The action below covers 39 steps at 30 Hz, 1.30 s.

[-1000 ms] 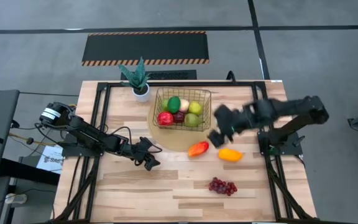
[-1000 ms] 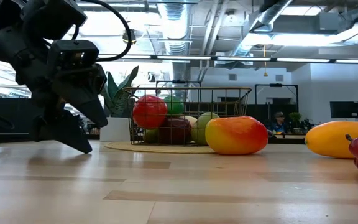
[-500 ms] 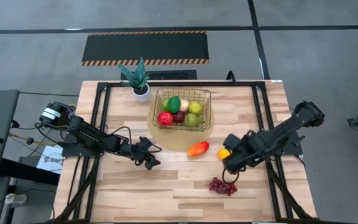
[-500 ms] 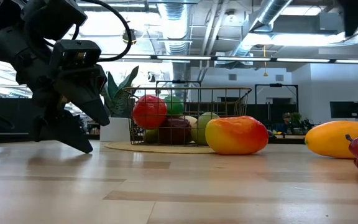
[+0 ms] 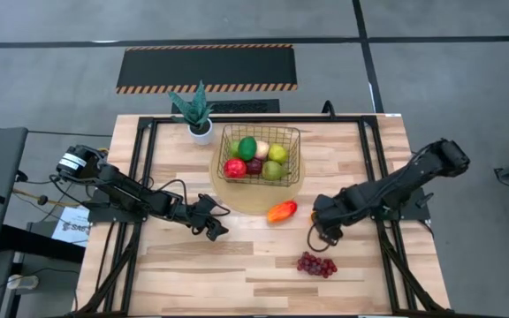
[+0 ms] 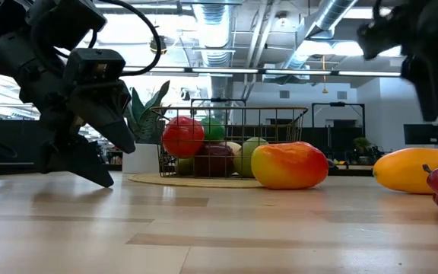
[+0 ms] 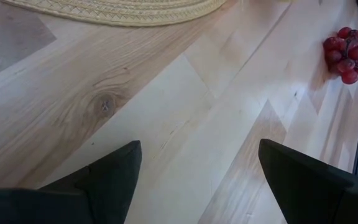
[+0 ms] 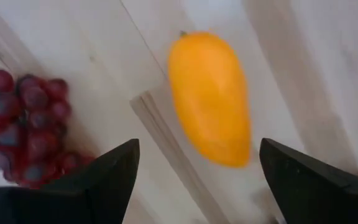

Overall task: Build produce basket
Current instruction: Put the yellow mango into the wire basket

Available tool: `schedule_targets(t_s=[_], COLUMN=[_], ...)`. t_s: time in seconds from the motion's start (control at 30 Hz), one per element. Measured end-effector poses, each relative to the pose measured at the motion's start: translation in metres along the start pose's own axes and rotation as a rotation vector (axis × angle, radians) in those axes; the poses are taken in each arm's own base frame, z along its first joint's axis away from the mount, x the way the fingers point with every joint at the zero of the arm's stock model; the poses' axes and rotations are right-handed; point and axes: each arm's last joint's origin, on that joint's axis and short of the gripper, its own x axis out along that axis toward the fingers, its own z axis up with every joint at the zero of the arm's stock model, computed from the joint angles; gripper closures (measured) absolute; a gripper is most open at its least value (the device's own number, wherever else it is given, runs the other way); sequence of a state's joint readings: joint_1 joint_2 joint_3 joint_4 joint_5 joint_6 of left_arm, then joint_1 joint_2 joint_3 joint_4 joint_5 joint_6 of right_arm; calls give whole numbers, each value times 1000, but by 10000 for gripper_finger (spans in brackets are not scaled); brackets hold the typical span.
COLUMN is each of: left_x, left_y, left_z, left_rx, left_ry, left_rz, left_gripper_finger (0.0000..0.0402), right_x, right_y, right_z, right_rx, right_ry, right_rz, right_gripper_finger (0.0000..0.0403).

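Half second on: right gripper now over yellow-orange fruit.

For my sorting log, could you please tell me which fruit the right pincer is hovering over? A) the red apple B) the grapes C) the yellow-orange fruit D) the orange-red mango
C: in the right wrist view the open right pincer frames the yellow-orange fruit, with the grapes off to one side.

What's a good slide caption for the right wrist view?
Open right gripper poised above the yellow-orange fruit, purple grapes beside it.
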State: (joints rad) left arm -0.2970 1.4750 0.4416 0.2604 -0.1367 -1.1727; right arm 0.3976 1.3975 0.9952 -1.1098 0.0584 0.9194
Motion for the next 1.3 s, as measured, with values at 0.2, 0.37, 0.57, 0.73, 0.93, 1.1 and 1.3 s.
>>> schedule_targets(t_s=[0.2, 0.37, 0.57, 0.73, 0.93, 1.1, 1.3], left_x=[0, 0, 0, 0, 0, 0, 0], left_y=[0, 0, 0, 0, 0, 0, 0], left_z=[0, 0, 1, 1, 1, 1, 1], left_rx=[-10, -10, -19, -21, -21, -21, -21], left_ry=[-3, -16, -23, -23, -25, -26, -25], left_rz=[1, 7, 9, 9, 9, 9, 9], left_gripper_finger=[85, 85, 85, 85, 85, 85, 85], right_x=[29, 46, 61, 63, 63, 63, 60], right_y=[-7, -19, -23, -23, -24, -23, -19], right_z=[10, 6, 4, 5, 5, 6, 9], right_rx=[-4, -2, -7, 21, 41, 86, 129], right_ry=[28, 48, 28, 13, 11, 11, -24], right_rz=[73, -6, 8, 18, 16, 21, 81], right_gripper_finger=[55, 54, 57, 64, 114, 149, 156])
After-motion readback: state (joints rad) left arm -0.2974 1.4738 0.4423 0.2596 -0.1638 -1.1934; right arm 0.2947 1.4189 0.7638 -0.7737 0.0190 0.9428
